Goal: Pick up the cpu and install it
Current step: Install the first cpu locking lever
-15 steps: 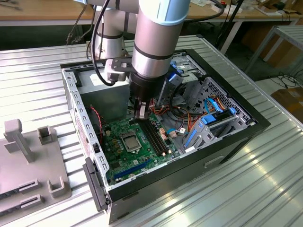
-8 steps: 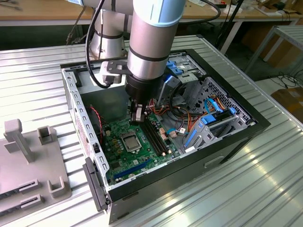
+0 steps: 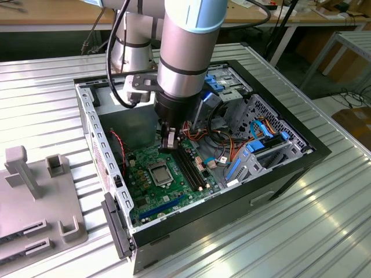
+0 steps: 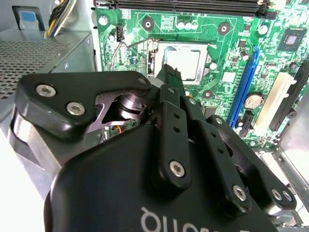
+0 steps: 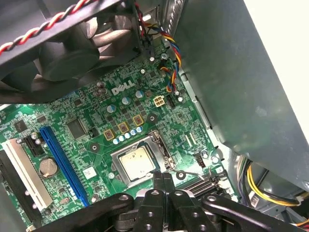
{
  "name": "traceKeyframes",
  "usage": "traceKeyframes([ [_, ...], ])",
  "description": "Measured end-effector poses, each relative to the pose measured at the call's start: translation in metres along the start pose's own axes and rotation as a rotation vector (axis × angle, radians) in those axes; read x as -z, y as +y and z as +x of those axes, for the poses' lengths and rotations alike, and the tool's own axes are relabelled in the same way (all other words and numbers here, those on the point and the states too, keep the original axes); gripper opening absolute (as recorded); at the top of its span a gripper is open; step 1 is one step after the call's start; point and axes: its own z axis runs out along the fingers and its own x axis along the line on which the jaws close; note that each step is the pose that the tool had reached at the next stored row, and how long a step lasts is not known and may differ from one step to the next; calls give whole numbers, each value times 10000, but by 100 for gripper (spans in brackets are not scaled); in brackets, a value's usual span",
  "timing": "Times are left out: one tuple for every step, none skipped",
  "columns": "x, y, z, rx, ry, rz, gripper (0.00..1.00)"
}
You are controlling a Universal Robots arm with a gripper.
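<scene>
The cpu [image 5: 137, 162] lies flat in its socket [image 5: 163, 147] near the middle of the motherboard [image 5: 96, 116], silvery top up, so the placing looks done. Whether the socket's latch is locked I cannot tell. The gripper [image 5: 163, 180] hangs just above the socket's edge, fingers pressed together and holding nothing. The open case [image 3: 284, 176] lies on the ribbed counter [image 3: 278, 231]. Inside it, a black fan [image 5: 63, 53] sits over one edge of the board, long memory slots [image 3: 191, 165] run just beside the socket, and loose cables [image 3: 232, 147] trail near the drive bays. Nothing stands between gripper and cpu.
</scene>
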Motion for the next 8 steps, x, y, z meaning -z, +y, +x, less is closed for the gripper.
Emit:
traceKeyframes([
  [0, -7, -4, 0, 0, 0, 11],
  [0, -15, -8, 0, -1, 0, 11],
  [0, -22, -11, 0, -1, 0, 11],
  [0, -28, -14, 0, 0, 0, 11],
  [0, -35, -18, 1, 0, 0, 11],
  [0, -44, -23, 0, 0, 0, 11],
  [0, -54, -28, -1, 0, 0, 11],
  [0, -65, -33, 0, 1, 0, 11],
])
